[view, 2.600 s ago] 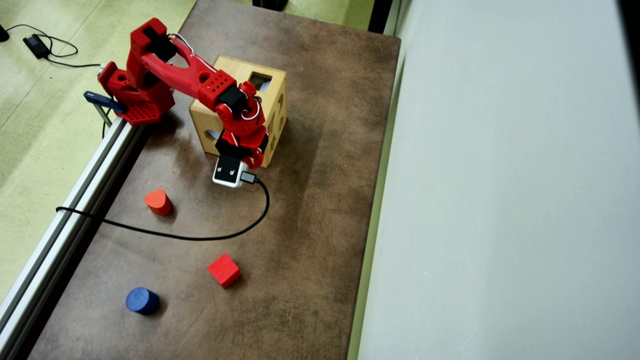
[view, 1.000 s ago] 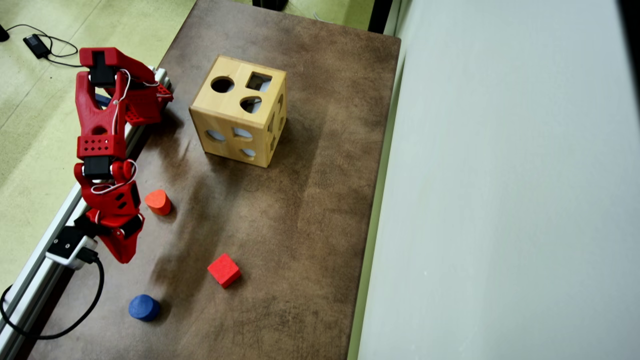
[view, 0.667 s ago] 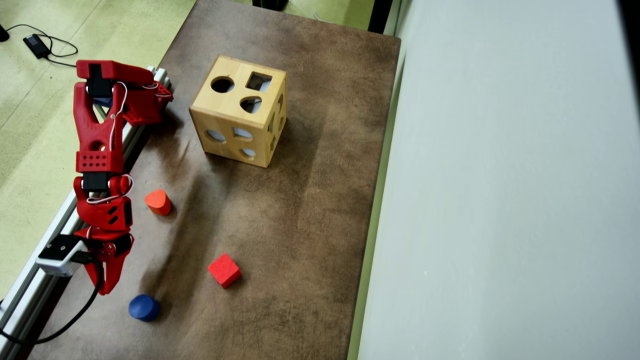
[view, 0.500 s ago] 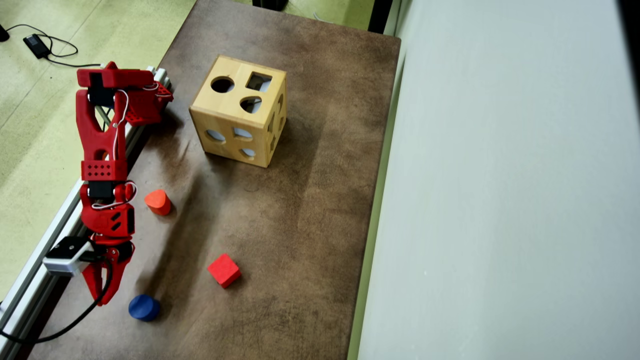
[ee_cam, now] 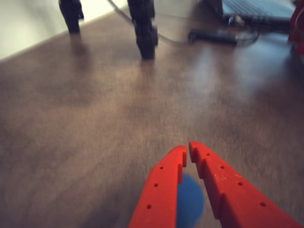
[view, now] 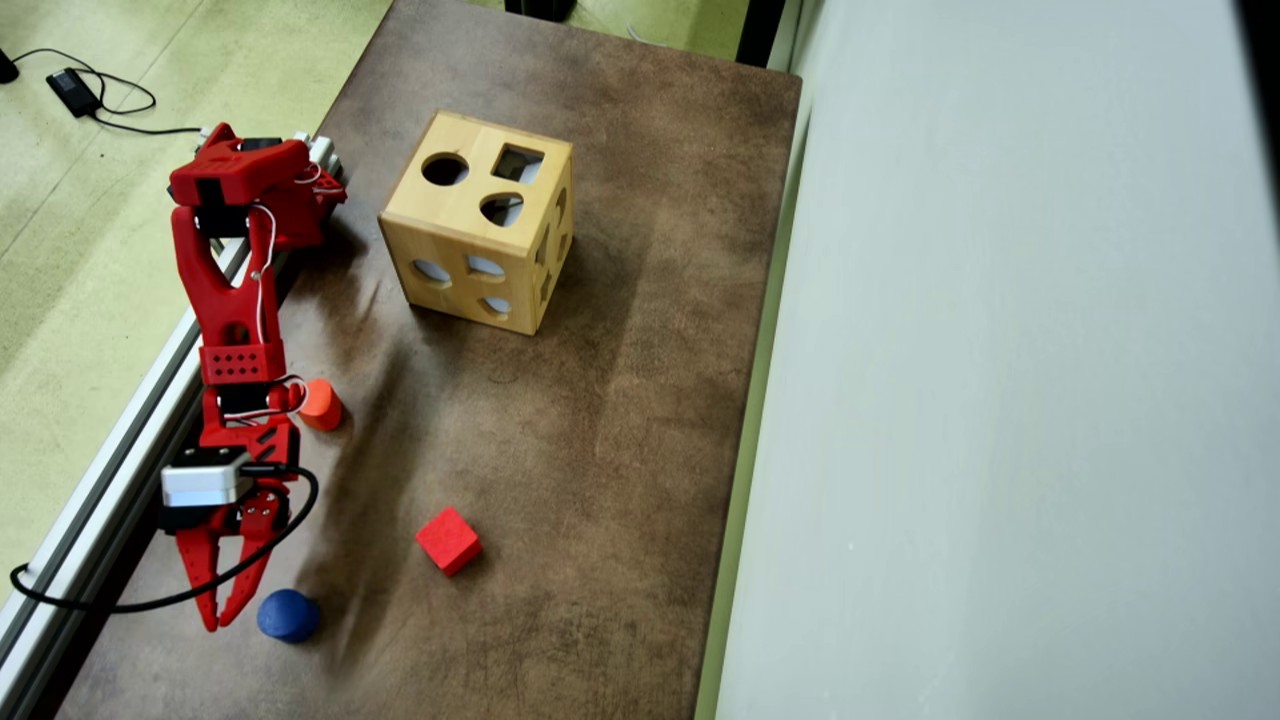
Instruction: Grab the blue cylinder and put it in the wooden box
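Pincer (ee_cam: 186, 151) nearly closed; blue cylinder (ee_cam: 190, 204) beneath

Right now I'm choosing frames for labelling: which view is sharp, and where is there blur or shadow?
Overhead view: sharp; the wooden box, red cube and blue cylinder are crisp, with a soft dark shadow on the table beside the arm. Wrist view: soft throughout; the gripper shows best, the blue cylinder behind it is smeared.
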### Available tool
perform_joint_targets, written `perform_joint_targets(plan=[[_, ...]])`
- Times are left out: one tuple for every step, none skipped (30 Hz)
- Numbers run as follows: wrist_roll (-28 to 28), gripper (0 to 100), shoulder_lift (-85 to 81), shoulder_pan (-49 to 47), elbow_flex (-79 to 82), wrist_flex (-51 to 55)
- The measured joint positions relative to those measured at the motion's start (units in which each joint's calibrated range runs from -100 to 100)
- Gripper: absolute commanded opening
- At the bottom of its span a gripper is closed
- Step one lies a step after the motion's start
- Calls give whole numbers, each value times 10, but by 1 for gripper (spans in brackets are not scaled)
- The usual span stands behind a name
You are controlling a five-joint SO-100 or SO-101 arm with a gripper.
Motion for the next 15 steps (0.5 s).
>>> perform_joint_targets(plan=[[0,2,5,2,0,1],[0,2,5,4,0,5],[0,2,6,5,0,14],[-3,2,6,6,0,27],[-10,2,6,5,0,46],[-17,2,6,4,0,67],[-25,2,6,4,0,86],[-30,2,5,4,0,106],[-37,2,3,4,-1,119],[-38,2,1,4,-1,129],[-40,2,-1,4,-2,139],[-41,2,-2,4,-2,140],[-42,2,-3,4,-2,145],[-42,2,-3,4,-2,151],[-42,2,-6,4,-2,157]])
